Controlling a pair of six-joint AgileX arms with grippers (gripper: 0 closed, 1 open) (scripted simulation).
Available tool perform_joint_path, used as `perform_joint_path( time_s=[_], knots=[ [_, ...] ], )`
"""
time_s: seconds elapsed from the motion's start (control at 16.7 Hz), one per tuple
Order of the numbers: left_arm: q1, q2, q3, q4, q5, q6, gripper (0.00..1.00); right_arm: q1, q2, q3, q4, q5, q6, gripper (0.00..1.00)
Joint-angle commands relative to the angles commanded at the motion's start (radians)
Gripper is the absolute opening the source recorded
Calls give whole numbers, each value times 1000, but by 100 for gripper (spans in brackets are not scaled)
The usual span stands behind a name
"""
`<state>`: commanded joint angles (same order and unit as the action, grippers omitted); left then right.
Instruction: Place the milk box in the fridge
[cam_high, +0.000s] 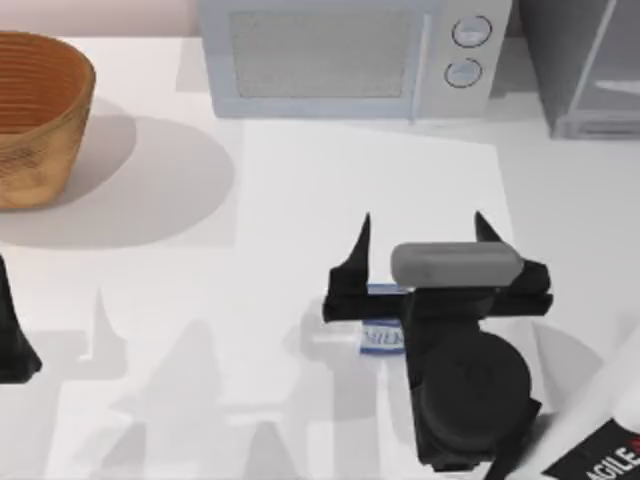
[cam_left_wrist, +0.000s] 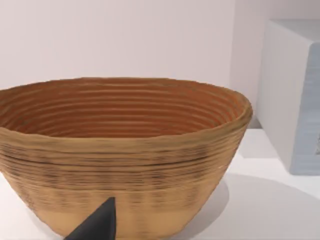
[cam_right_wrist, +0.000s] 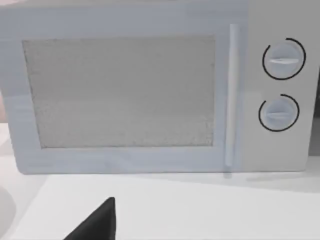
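So my right gripper (cam_high: 421, 232) is out over the middle-right of the table (cam_high: 300, 200), fingers spread wide apart with nothing between them, tips pointing toward the microwave (cam_high: 355, 55). The milk box (cam_high: 383, 325) sits just below my wrist in the top view, mostly tucked under the arm, not between the fingers. What I can see of it is a blue upper edge and a white band with blue lettering, probably "MILK", though it's too tiny to read properly. It's standing on the table, well apart from the fridge (cam_high: 585, 65), which is the dark grey cabinet in the far right corner with a pale door panel.

Only other writing I can spot: white letters "AGILE" on the black part of my right arm at the bottom right corner, cut off by the edge.

My right wrist camera looks straight at the microwave, with its speckled grey door window, vertical handle and two round dials (cam_right_wrist: 283, 59) stacked on the right. No text on those.

Left gripper (cam_high: 12, 335) is parked at the left edge of the table, pointing at the wicker basket (cam_left_wrist: 120, 155). Can't tell whether it's open or closed.
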<state>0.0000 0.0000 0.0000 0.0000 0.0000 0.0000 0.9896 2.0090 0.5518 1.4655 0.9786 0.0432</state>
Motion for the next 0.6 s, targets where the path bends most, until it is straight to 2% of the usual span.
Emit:
perform_joint_path(
  time_s=[0.36, 0.6],
  knots=[
    [0, 0, 0, 0, 0, 0, 100, 156, 400, 93, 261, 184, -11, 100],
    [0, 0, 0, 0, 0, 0, 100, 188, 499, 126, 341, 238, -17, 100]
  ],
)
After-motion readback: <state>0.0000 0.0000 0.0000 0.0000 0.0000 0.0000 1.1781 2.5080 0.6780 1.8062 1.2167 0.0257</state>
